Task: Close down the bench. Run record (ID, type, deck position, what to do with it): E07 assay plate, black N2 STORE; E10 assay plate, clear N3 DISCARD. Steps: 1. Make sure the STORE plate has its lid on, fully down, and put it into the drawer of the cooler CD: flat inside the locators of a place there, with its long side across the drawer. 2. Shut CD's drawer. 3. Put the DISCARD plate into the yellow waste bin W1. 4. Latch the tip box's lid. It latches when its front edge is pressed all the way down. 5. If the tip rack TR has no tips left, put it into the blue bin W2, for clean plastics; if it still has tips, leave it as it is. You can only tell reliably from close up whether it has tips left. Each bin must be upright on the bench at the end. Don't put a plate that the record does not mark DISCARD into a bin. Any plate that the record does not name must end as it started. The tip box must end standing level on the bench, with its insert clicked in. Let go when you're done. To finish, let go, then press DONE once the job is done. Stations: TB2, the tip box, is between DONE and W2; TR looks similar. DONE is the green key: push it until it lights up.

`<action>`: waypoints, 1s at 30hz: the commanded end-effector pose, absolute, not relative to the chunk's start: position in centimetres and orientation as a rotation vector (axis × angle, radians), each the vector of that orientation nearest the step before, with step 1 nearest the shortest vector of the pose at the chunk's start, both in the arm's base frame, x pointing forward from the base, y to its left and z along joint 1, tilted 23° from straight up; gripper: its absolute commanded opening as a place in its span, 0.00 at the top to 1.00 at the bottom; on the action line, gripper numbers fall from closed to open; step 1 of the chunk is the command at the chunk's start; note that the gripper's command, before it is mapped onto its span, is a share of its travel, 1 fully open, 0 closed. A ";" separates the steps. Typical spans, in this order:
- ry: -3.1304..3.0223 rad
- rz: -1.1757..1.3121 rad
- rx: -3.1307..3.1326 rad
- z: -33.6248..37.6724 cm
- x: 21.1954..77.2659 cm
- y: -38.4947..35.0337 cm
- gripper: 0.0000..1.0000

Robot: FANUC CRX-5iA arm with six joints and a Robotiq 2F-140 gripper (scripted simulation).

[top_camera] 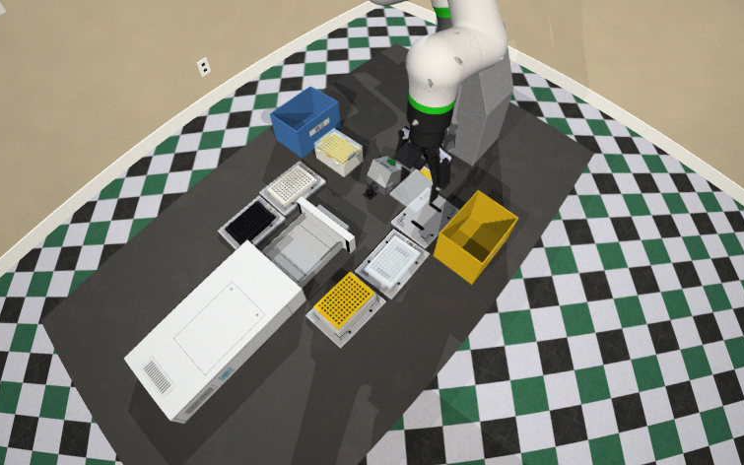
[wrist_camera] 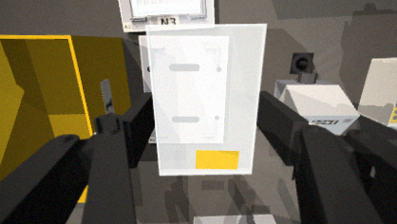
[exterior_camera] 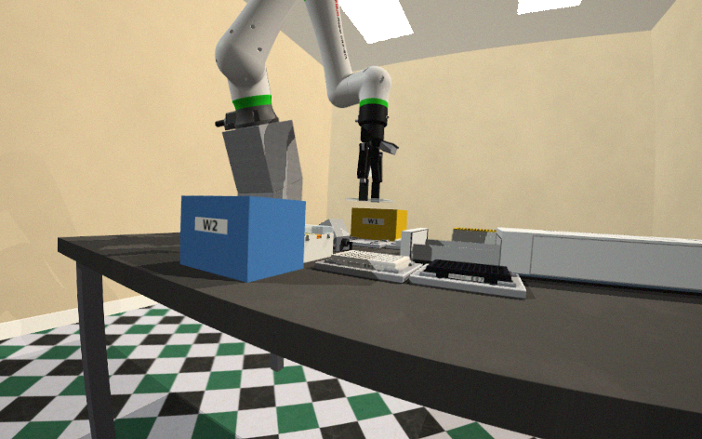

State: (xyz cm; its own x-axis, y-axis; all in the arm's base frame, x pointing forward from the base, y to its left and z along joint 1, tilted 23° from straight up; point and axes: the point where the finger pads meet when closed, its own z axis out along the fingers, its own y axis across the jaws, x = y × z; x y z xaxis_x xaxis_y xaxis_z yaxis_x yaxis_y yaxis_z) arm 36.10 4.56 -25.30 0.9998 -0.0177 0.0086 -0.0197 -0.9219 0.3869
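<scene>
My gripper [top_camera: 434, 187] hangs over the bench's far right part, between the DONE key box [top_camera: 385, 172] and the yellow bin W1 [top_camera: 475, 233]. It is shut on a thin clear plate lid with a yellow tag [wrist_camera: 205, 97], held flat well above an empty deck nest [top_camera: 425, 219]. The lid shows edge-on in the side view [exterior_camera: 368, 200]. The black plate [top_camera: 250, 222] sits uncovered in its nest at the left. The clear plate at N3 [top_camera: 391, 262] sits in its nest beside W1. The cooler CD [top_camera: 218, 326] has its drawer [top_camera: 310, 239] pulled open.
The blue bin W2 [top_camera: 304, 119] stands at the back left, the tip box TB2 [top_camera: 338, 151] next to it. A white plate [top_camera: 292, 184] sits beside the black one. The yellow tip rack [top_camera: 344, 299] sits near the front. The robot's base [top_camera: 481, 115] rises behind my gripper.
</scene>
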 end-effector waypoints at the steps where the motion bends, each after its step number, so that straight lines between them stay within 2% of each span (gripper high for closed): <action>1: -0.026 0.008 2.745 -25.0 37.0 3.8 0.90; 30: -0.026 0.008 2.745 -23.1 41.6 -0.6 0.90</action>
State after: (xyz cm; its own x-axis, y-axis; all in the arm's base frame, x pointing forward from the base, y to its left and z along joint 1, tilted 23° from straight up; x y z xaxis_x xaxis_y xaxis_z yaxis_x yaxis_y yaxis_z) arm 40.92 -0.11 -23.34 0.9998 -0.0175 0.0090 -0.0196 -0.9219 0.3868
